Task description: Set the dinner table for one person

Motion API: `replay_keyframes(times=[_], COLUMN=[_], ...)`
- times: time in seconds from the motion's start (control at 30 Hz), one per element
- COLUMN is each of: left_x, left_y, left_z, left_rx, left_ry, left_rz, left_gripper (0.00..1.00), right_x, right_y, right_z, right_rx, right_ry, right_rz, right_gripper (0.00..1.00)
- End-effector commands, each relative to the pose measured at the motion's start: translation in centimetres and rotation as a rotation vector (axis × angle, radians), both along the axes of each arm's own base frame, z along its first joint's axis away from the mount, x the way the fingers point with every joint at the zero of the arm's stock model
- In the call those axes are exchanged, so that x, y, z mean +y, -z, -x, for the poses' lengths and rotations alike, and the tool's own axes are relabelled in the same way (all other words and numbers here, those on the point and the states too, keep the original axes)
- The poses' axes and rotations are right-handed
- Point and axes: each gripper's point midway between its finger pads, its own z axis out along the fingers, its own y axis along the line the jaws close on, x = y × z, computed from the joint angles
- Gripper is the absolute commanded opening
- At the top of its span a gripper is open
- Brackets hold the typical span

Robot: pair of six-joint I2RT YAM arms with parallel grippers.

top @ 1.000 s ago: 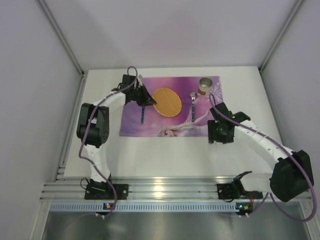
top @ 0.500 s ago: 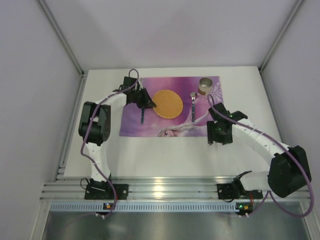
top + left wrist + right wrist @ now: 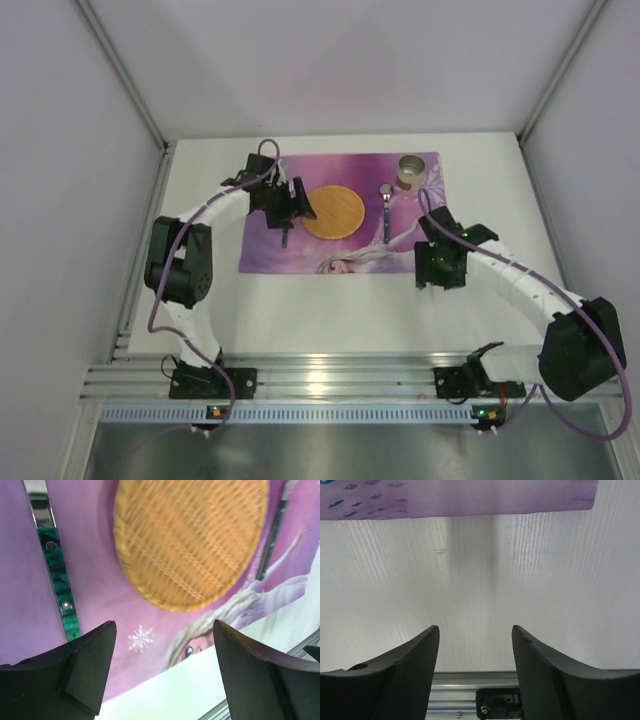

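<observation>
The white dinner table (image 3: pixel 330 310) carries a purple placemat (image 3: pixel 262 255). On the mat lie a round woven plate (image 3: pixel 333 211), a green-handled utensil (image 3: pixel 286 238) to its left, a spoon-like utensil (image 3: pixel 386 212) to its right and a cup (image 3: pixel 411 172) at the far right corner. My left gripper (image 3: pixel 296 212) hovers open over the mat between the green handle (image 3: pixel 57 575) and the woven plate (image 3: pixel 192 540), with nothing between its fingers. My right gripper (image 3: pixel 440 268) stands open and empty over bare table (image 3: pixel 480 580), just off the mat's near edge (image 3: pixel 460 497).
Grey walls close in the table on the left, back and right. A ribbed aluminium rail (image 3: pixel 330 380) with both arm bases runs along the near edge. A second utensil handle (image 3: pixel 272 540) lies right of the plate in the left wrist view.
My left gripper has gone from shut to wide open above the mat, and the left arm's elbow has swung outward to the left. The right arm has barely moved.
</observation>
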Motion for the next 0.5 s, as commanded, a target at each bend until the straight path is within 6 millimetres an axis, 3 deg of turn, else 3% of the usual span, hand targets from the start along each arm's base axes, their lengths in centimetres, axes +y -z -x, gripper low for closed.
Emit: replay_keyframes(times=[0.0, 0.03, 0.2, 0.33, 0.47], left_x=[1.2, 1.7, 5.8, 10.2, 11.0], left_y=[-7.8, -9.8, -13.9, -18.3, -21.2], left_z=[-0.7, -0.5, 0.2, 1.3, 2.7], left_rx=[-0.215, -0.262, -0.353, -0.455, -0.518], left_ry=[-0.023, -0.034, -0.119, -0.231, -0.217], left_rz=[-0.045, -0.055, -0.246, -0.414, -0.436], left_gripper=[0.84, 0.85, 0.85, 0.86, 0.88], right_x=[1.4, 2.0, 5.5, 8.2, 9.7], right_y=[-3.1, -4.4, -11.8, -19.2, -23.6], right_z=[-1.1, -1.6, -2.5, -2.5, -1.5], right_rx=[-0.138, -0.178, -0.386, -0.561, -0.653], right_ry=[-0.01, -0.023, -0.125, -0.199, -0.253], right_rz=[-0.079, -0.101, -0.25, -0.379, -0.477], right_gripper=[0.61, 0.61, 0.72, 0.8, 0.86])
